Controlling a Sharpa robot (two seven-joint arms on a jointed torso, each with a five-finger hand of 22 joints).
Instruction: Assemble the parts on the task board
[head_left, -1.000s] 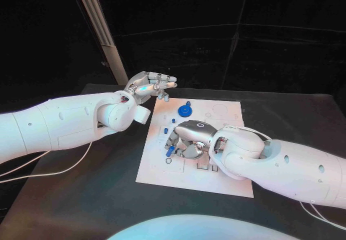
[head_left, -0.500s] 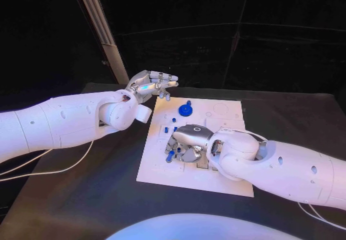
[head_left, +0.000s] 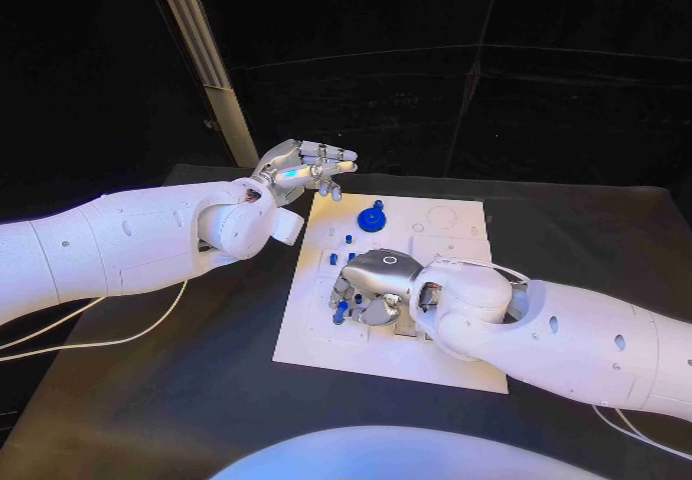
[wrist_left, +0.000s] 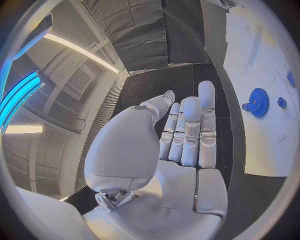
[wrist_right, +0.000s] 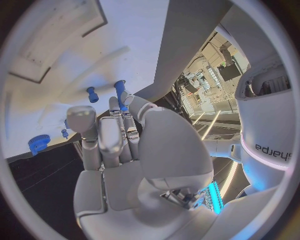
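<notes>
Black table (head_left: 173, 400) (matte) carries white task board (head_left: 447, 225).

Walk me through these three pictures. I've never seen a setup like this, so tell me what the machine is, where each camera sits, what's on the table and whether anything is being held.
This is a robot with two white arms, each ending in a silver many-fingered hand.

The head view looks down from the robot's head. A black table carries a white task board with small blue parts, including a round blue gear-like piece and a small blue peg.

The left hand is raised beside the board's far corner, holding nothing that I can see. The right hand is down on the board, fingers at the blue peg; whether it actually grips it is unclear.

The two round pictures come from fisheye cameras behind each wrist, looking past that hand's own palm toward the board.
</notes>
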